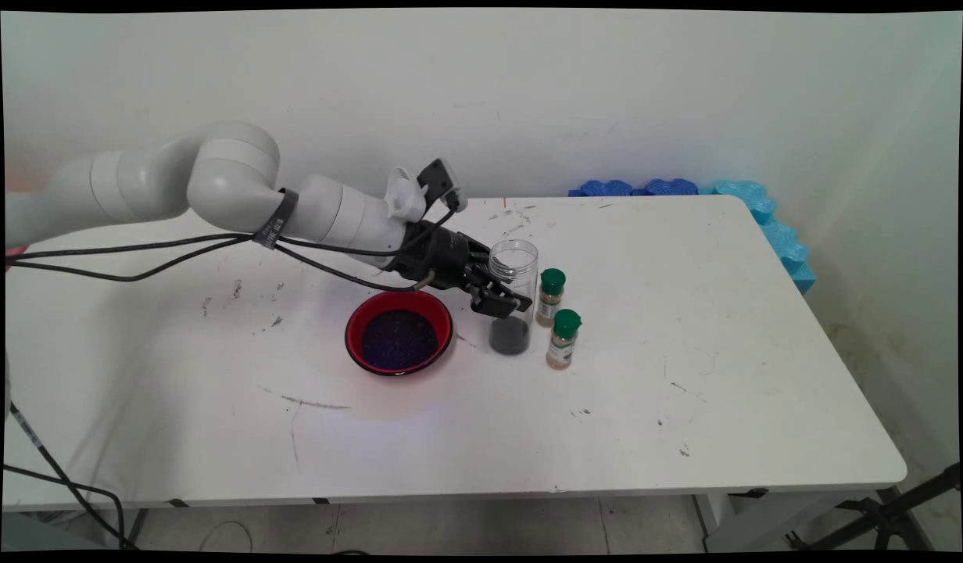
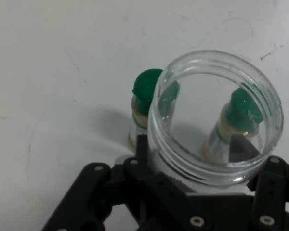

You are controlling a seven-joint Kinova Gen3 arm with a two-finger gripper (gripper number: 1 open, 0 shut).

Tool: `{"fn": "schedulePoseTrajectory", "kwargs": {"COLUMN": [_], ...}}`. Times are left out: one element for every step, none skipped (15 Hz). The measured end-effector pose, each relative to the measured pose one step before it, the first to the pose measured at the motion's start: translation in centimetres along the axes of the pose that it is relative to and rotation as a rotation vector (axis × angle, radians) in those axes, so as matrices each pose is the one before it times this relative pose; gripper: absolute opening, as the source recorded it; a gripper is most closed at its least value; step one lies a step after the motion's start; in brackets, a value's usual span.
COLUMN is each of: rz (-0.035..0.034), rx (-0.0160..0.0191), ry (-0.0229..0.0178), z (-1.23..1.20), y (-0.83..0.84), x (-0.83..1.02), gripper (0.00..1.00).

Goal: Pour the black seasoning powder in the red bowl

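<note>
In the hand view the gripper (image 2: pixel 207 192) is cut off by the bottom edge, and the clear jar (image 2: pixel 216 122) between its fingers covers their tips. The jar's lower body lies behind its own rim and the linkage. Both green-capped spice bottles (image 2: pixel 144 113) (image 2: pixel 233 127) are partly hidden by the jar. In the main view their labels (image 1: pixel 560 348) are too small to read.

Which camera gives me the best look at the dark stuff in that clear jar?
The main view: the dark granules show through the wall at the bottom of the clear plastic jar, held by the black gripper. The hand view shows only the jar's open rim.
</note>
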Motion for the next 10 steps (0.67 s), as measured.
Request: {"fn": "schedulePoseTrajectory", "kwargs": {"rz": [0.00332, 0.00182, 0.00170, 0.00408, 0.00474, 0.00594, 0.00879, 0.00959, 0.00780, 0.00413], "rx": [-0.00201, -0.00104, -0.00029, 0.00042, 0.00281, 0.00347, 0.00282, 0.00303, 0.00260, 0.00215], "ry": [0.00136, 0.00020, -0.00076, -0.00085, 0.00027, 0.00133, 0.00197, 0.00214, 0.00146, 0.00112], "z": [-0.046, -0.128, -0.156, -0.266, -0.382, -0.393, -0.531, -0.621, -0.564, -0.434], "y": [0.037, 0.052, 0.066, 0.111, 0.129, 0.151, 0.257, 0.316, 0.298, 0.208], "x": [0.048, 0.025, 0.049, 0.111, 0.118, 0.156, 0.229, 0.271, 0.243, 0.170], "gripper": [0.00, 0.00, 0.00, 0.00, 0.00, 0.00, 0.00, 0.00, 0.00, 0.00]}}
